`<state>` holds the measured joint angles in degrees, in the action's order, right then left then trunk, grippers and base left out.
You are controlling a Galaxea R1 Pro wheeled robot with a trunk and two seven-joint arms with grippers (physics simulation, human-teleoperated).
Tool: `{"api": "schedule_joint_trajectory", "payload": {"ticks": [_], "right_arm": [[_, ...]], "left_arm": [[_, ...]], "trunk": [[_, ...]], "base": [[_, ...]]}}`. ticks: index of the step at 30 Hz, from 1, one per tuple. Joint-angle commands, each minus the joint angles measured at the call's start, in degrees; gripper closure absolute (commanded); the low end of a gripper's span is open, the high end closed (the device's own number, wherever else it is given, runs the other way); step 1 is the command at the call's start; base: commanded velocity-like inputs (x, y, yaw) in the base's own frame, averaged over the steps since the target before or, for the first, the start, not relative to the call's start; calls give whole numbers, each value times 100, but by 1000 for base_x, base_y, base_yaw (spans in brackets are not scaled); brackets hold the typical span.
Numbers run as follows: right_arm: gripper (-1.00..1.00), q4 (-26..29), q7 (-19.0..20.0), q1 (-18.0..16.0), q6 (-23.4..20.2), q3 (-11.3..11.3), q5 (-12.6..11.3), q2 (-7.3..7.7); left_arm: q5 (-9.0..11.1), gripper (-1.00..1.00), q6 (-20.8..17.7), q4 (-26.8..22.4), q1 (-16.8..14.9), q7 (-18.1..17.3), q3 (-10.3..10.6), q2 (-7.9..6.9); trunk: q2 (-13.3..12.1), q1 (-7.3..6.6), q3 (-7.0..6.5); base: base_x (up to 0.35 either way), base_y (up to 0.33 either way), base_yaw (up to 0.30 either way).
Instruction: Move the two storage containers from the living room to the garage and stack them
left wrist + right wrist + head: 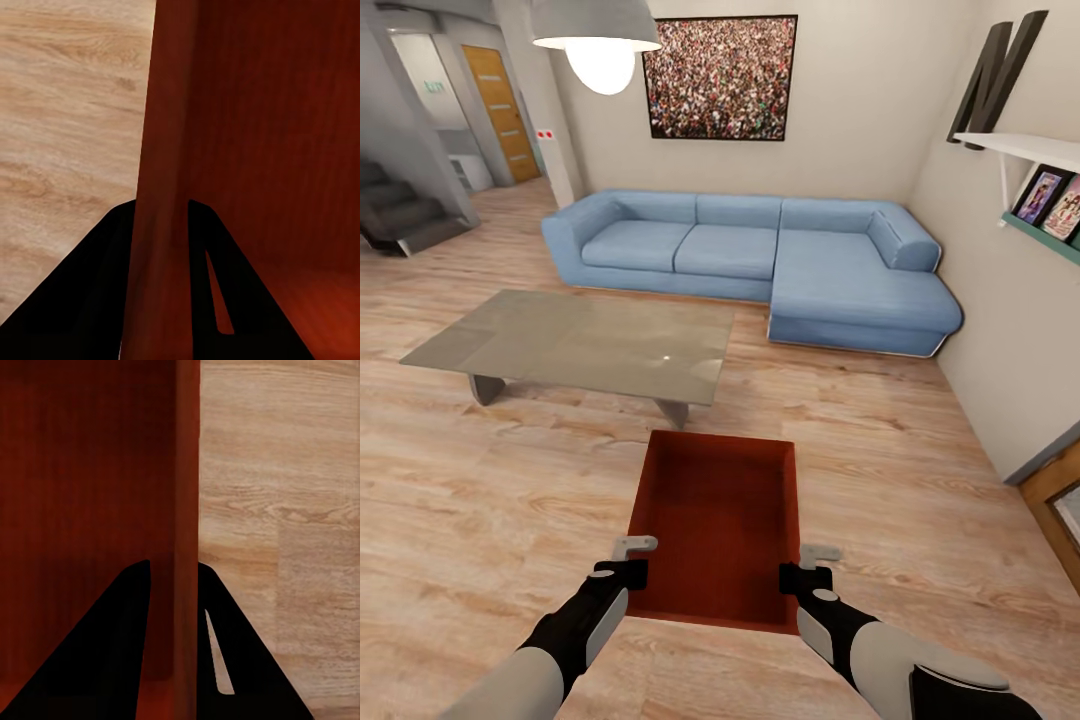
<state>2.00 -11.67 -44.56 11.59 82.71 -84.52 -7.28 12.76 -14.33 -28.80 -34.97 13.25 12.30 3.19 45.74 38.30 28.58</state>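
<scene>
One orange-red storage container (715,520) lies open-top in front of me over the light wood-plank floor (480,500) of the living room. My left gripper (632,560) is shut on its left side wall, with one finger inside and one outside (161,225). On the opposite wall my right gripper (810,565) is shut the same way (174,585). The bin's inside looks empty. Whether it rests on the planks or hangs just above them I cannot tell. A second container is out of view.
A low glass coffee table (570,345) stands just beyond the bin. Behind it is a blue corner sofa (760,250). A wall shelf (1030,150) juts out at the right. Stairs (400,215) and a wooden door (505,110) lie far left.
</scene>
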Motion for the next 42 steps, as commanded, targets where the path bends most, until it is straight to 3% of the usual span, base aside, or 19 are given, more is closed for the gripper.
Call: {"api": "schedule_joint_trajectory", "payload": {"ticks": [1,42], "right_arm": [[100,-121,-19,0,2,218,-65,65],[100,-121,-12,0,-13,220,-65,68]], "left_arm": [[-2,100,-30,-355,-9,81,-315,-99],[-2,100,-28,-355,-9,81,-315,-108]], "trunk": [[5,1,-1],[5,1,-243]], "base": [[0,0,209],[0,0,189]]}}
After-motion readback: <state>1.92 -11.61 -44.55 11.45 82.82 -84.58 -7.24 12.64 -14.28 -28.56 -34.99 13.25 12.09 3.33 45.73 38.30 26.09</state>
